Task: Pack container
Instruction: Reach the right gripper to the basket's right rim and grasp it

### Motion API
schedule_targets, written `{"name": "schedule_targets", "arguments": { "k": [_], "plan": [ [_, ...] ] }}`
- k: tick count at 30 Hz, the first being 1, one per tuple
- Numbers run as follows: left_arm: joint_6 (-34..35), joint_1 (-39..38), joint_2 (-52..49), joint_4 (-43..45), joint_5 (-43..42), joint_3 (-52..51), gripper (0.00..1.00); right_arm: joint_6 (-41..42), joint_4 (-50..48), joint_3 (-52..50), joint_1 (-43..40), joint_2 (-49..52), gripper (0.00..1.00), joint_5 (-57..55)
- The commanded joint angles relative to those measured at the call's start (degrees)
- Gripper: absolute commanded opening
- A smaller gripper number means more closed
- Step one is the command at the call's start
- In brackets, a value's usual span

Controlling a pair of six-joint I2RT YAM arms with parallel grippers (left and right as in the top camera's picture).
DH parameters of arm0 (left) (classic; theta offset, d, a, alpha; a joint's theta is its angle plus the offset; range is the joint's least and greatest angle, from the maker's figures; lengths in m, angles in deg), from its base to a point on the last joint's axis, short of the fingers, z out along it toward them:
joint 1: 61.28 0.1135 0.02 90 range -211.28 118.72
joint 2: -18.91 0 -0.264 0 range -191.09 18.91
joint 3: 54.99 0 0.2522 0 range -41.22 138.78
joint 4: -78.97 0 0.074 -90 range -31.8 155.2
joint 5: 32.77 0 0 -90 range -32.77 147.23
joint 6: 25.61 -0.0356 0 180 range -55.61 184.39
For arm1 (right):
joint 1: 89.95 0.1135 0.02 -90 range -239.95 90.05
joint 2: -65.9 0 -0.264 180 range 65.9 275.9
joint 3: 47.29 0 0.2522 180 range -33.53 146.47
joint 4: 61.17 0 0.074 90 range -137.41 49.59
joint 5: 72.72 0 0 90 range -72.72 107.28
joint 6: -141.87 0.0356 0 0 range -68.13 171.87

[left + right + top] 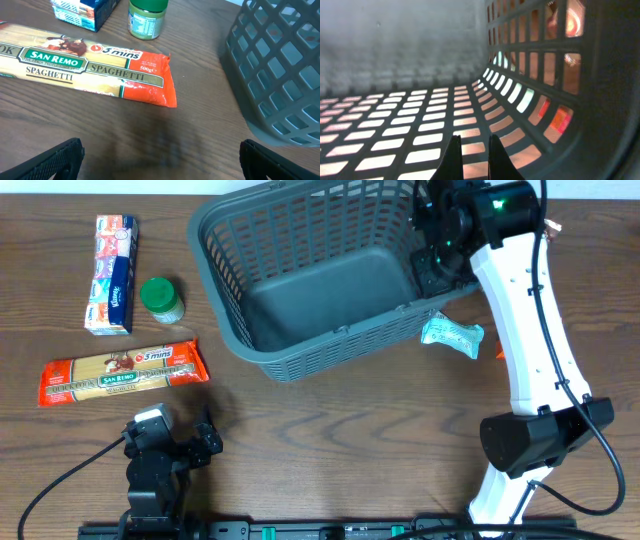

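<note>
The container, a large dark grey-blue lattice basket (330, 345), stands at the back centre of the table with nothing visible on its floor. It also fills the right wrist view (395, 130) and shows at the right of the left wrist view (280, 75). My right gripper (440, 265) reaches down inside the basket's right end. Its fingers (472, 150) are almost together with nothing between them, close to the lattice wall. My left gripper (170, 442) is wide open and empty (160, 160), low over the table's front left.
A San Remo spaghetti packet (122, 373) lies left of the basket, also in the left wrist view (90, 70). A green-lidded jar (161, 299) and a tissue pack (111, 272) sit behind it. A teal packet (452, 334) lies in front of the basket's right end.
</note>
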Motion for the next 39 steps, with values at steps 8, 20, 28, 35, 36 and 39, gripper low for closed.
{"name": "schedule_targets", "arguments": {
  "k": [8, 20, 28, 35, 36, 39],
  "plan": [
    [-0.31, 0.31, 0.35, 0.04, -0.2, -0.83, 0.98, 3.5, 5.35, 0.85, 4.42, -0.02, 0.01, -1.44],
    [-0.31, 0.31, 0.35, 0.04, -0.2, -0.83, 0.98, 6.05, 4.5, 4.92, 5.77, -0.22, 0.01, -9.4],
    [-0.31, 0.31, 0.35, 0.04, -0.2, -0.83, 0.99, 5.29, 4.55, 13.92, 5.68, -2.8, 0.01, -8.87],
    [-0.28, 0.31, 0.35, 0.35, -0.2, -0.83, 0.98, 3.82, 2.95, 14.78, 5.31, -6.34, 0.01, -5.64],
    [-0.28, 0.31, 0.35, 0.35, -0.2, -0.83, 0.99, 3.82, 2.16, 14.78, 5.2, -6.51, 0.01, -5.29],
    [2.82, 0.31, 0.35, 1.07, -0.74, -0.87, 0.99, 1.66, 0.09, 14.78, 4.55, -6.69, 0.01, -2.36]
  ]
}}
